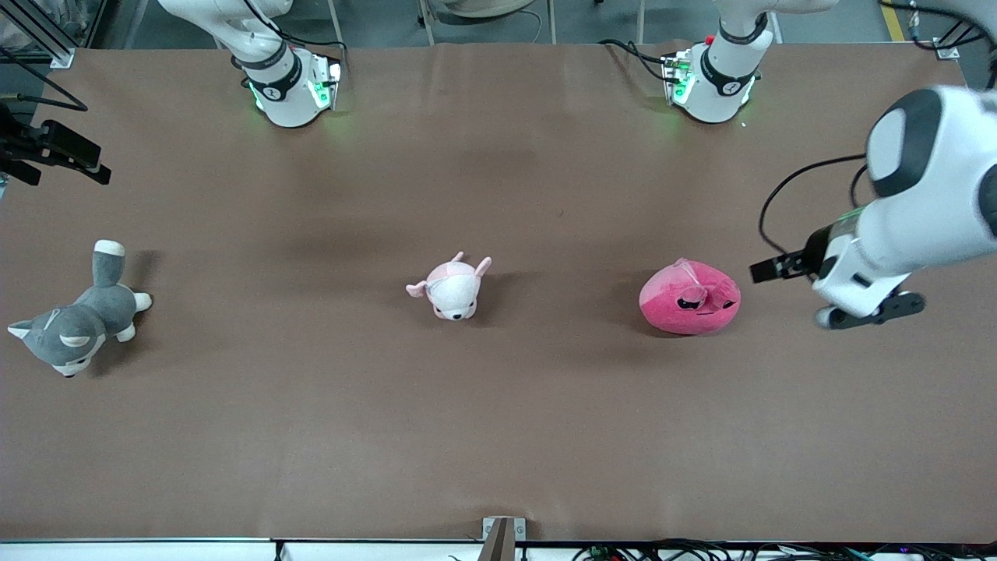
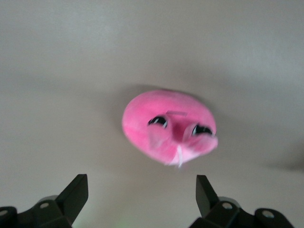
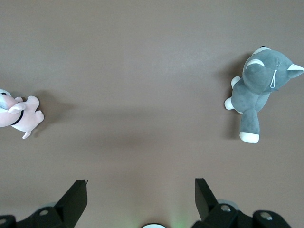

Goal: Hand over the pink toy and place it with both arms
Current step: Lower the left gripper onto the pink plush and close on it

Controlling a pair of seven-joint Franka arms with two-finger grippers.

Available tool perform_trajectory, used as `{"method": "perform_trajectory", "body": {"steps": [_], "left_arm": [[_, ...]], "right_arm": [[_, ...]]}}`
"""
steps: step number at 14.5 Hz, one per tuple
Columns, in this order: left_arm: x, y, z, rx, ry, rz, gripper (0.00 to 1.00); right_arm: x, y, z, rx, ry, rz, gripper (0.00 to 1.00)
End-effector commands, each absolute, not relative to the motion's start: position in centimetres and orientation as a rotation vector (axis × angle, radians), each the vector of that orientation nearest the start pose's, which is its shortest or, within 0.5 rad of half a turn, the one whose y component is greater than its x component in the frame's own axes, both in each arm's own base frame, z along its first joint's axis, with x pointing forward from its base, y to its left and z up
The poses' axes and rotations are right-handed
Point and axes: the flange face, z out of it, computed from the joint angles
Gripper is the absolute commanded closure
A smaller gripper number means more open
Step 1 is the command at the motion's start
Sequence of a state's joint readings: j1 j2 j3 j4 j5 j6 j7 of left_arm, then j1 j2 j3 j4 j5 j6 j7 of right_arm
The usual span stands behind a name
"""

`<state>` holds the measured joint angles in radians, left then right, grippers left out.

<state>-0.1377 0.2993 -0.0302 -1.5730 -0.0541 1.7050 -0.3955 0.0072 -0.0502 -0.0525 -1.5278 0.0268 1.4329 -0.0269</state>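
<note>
The pink toy (image 1: 689, 297) is a round, soft plush blob with a fuzzy hot-pink nap, black droopy eyes and a small fabric tag; it lies on the brown table (image 1: 498, 436) toward the left arm's end, touched by nothing. The table covering is a smooth, matte brown sheet with faint creases. The left gripper (image 1: 868, 312) hangs well above the table beside the toy, farther toward the left arm's end; in the left wrist view its black, wedge-shaped fingers (image 2: 76, 190) are spread wide apart with the toy (image 2: 168, 127) between and ahead of them, holding nothing. The right gripper (image 3: 141, 199) shows at the left edge of the front view and in its own wrist view, where its fingers (image 3: 76, 194) are likewise spread and empty, high over the table; the right arm waits. A small pale pink-and-white plush animal (image 1: 452, 287) with ears stands near the table's middle, well apart from the toy. A grey-and-white plush wolf (image 1: 78, 319) with a white-tipped tail lies on its side at the right arm's end.
</note>
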Motion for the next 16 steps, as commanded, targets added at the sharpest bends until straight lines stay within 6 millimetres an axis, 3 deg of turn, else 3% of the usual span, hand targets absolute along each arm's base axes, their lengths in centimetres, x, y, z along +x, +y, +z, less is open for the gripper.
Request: {"method": "perform_trajectory", "body": {"steps": [1, 5, 9, 11, 13, 16], "left_arm": [[61.9, -11.3, 42.7, -3.125, -0.469, 0.254, 0.00], [60.6, -11.4, 38.6, -3.128, -0.484, 0.221, 0.00], [59.5, -11.1, 36.1, -3.114, -0.488, 0.255, 0.01], [59.4, -11.2, 35.8, -3.117, -0.489, 0.252, 0.05], [59.2, -11.2, 35.4, -3.112, -0.485, 0.265, 0.13], [59.1, -11.2, 34.9, -3.109, -0.486, 0.279, 0.38]], "right_arm": [[51.6, -2.2, 66.3, -3.108, 0.011, 0.065, 0.00], [51.7, -2.2, 66.6, -3.110, 0.011, 0.053, 0.00], [51.6, -2.4, 66.8, -3.110, 0.019, 0.048, 0.00], [51.6, -2.4, 66.8, -3.110, 0.021, 0.048, 0.00], [51.6, -2.5, 66.8, -3.110, 0.023, 0.048, 0.00], [51.7, -2.5, 66.7, -3.110, 0.023, 0.051, 0.00]]}}
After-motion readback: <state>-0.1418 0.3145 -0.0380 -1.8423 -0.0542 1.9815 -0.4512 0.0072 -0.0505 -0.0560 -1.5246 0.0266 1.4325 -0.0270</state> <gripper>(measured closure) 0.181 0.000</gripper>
